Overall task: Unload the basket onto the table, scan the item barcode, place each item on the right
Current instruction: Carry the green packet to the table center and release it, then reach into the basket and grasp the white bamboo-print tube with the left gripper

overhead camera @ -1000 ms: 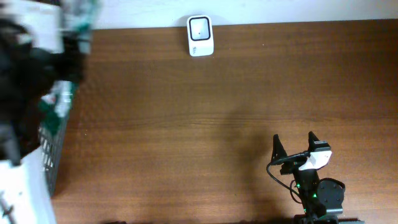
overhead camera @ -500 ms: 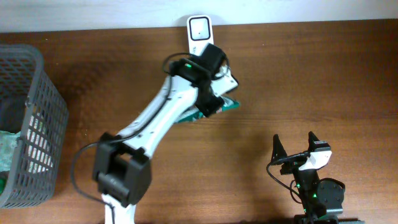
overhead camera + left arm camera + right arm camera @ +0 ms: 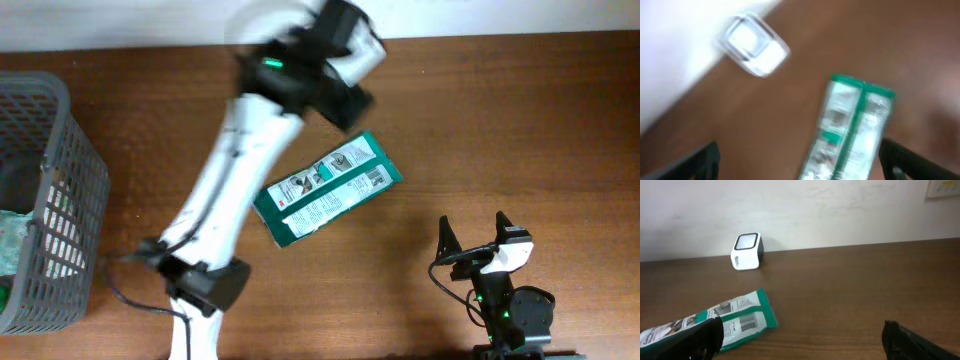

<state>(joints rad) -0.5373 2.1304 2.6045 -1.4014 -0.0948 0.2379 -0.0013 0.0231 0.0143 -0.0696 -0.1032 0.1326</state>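
Room lay broad on the table point(image 3: 520, 120), with open wood between the packet point(image 3: 325, 190) and the right edge, and more toward the plastic basket point(image 3: 60, 200) at the left edge. The packet lay flat and aslant mid-table, barcode up, apart from both my grippers. The scanner point(image 3: 746, 251) stood at the far edge by the wall. My left arm stretched long toward that far edge, with my left gripper point(image 3: 800, 162) spread wide and empty above the packet. My right gripper point(image 3: 472, 228) sat near the front edge, its fingers wide and holding nothing.
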